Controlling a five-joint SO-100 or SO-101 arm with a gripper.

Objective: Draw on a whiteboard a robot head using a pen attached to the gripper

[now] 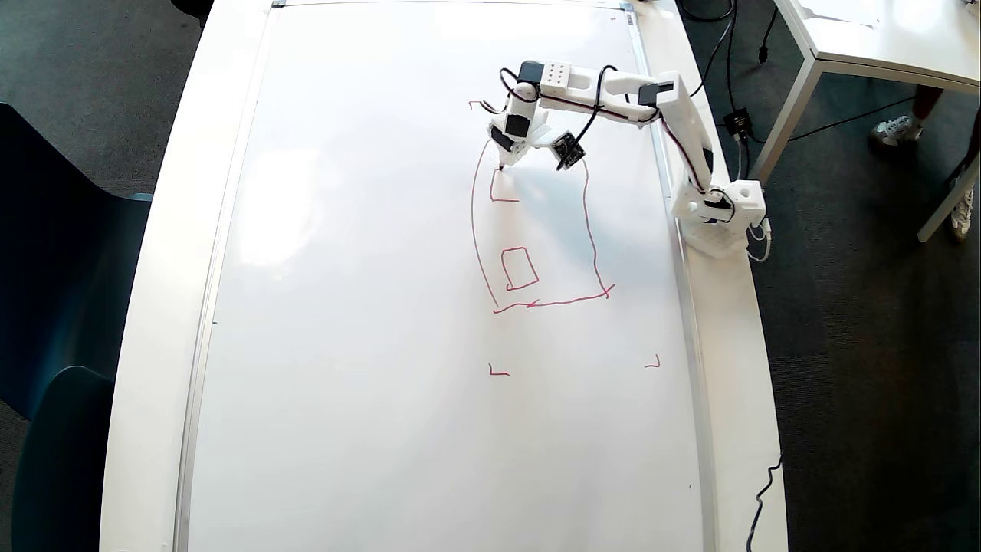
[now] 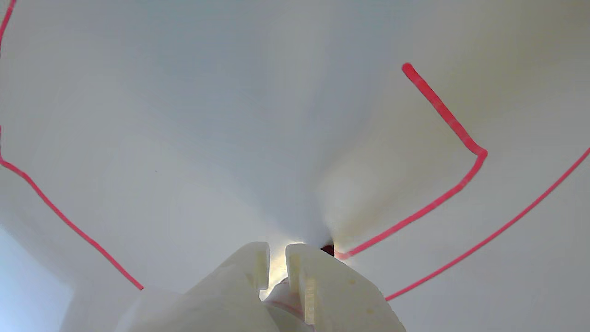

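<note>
The whiteboard (image 1: 368, 322) is lying flat and covering most of a long white table (image 1: 165, 253), with the white jointed arm (image 1: 613, 96) standing on its base at the table's right edge in the overhead view and reaching leftward across the board's upper part. The gripper (image 1: 503, 157) is pointing down at the board, and the pen (image 1: 502, 163) is showing only as a dark tip pressing on the surface at the top corner of a small unfinished red box. In the wrist view the gripper's (image 2: 276, 258) two white fingers (image 2: 318, 281) are sitting close together with just a narrow gap, clamping the pen (image 2: 327, 249), whose dark red tip is peeking out just beyond them and touching the end of a fresh red stroke. The robot head (image 1: 536, 253) is lying partly drawn under and below the gripper: a tall outline with curved left and right sides and a wobbly bottom line, one closed small box inside near the bottom, and the open box at the pen tip above it. Small red corner marks (image 1: 499, 372) are sitting apart from the drawing.
</note>
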